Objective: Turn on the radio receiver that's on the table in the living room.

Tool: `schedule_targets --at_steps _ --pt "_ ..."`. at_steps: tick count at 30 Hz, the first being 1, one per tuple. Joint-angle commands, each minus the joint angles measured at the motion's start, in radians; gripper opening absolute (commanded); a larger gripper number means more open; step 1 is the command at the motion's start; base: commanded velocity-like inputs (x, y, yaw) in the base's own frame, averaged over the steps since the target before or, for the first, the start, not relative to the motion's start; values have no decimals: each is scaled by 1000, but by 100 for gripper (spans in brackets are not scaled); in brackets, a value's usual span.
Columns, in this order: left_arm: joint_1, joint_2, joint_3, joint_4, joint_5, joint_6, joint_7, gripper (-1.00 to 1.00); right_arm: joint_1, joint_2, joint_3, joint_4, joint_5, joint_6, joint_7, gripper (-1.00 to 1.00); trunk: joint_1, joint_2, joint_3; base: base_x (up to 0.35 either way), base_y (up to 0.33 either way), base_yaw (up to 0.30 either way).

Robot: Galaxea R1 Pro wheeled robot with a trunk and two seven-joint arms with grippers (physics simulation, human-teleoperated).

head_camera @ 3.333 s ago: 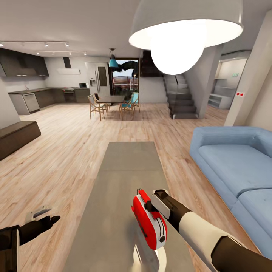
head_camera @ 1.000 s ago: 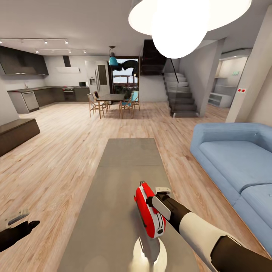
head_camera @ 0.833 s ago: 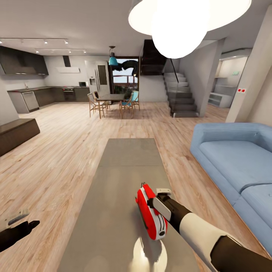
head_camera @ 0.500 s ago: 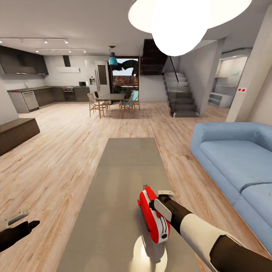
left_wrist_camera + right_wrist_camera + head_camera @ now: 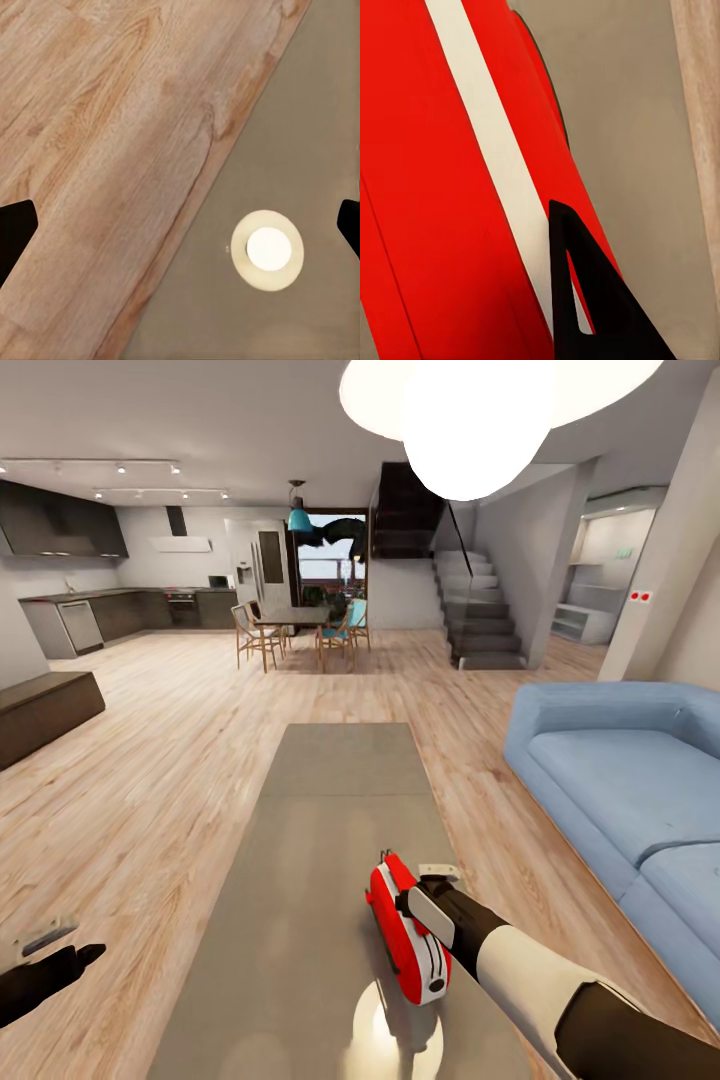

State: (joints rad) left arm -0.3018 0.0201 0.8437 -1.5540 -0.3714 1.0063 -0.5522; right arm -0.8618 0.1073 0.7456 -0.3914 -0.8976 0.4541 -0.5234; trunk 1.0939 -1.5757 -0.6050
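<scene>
The red radio receiver (image 5: pixel 405 932) with its white side band is held in my right gripper above the near end of the long grey table (image 5: pixel 320 830). My right gripper (image 5: pixel 404 906) is shut, and its dark fingers grip the radio. In the right wrist view the dark fingers (image 5: pixel 585 300) lie against the radio receiver (image 5: pixel 442 187) near its white band. My left gripper (image 5: pixel 60 958) hangs open over the wood floor left of the table, nothing between its fingers. The radio's face and dial are turned away from me.
A blue sofa (image 5: pixel 630 780) runs along the right of the table. A dark brown low bench (image 5: pixel 45 715) stands at the left. Dining chairs, kitchen cabinets and a staircase (image 5: pixel 475 620) are far back. The white pendant lamp (image 5: pixel 480 410) hangs overhead, its bright reflection (image 5: pixel 268 250) on the tabletop.
The radio and my right gripper holding it have crept slightly to the right above the table. The left arm has stayed put over the last second.
</scene>
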Motion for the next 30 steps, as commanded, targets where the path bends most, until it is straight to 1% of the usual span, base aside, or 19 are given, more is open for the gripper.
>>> schedule_targets --at_steps 1,20,29,30 --pt "0 0 0 0 0 0 0 100 0 0 0 0 3 -2 -1 -100 4 -7 -3 0 0 0" --pt "0 0 0 0 0 0 0 100 0 0 0 0 3 -2 -1 -100 77 -140 -63 0 0 0" --pt "0 -1 0 0 0 0 0 100 -1 0 0 0 3 -2 -1 -100 77 -140 -63 0 0 0" --pt "0 -1 0 0 0 0 0 100 -1 0 0 0 3 -2 -1 100 77 -140 -63 0 0 0"
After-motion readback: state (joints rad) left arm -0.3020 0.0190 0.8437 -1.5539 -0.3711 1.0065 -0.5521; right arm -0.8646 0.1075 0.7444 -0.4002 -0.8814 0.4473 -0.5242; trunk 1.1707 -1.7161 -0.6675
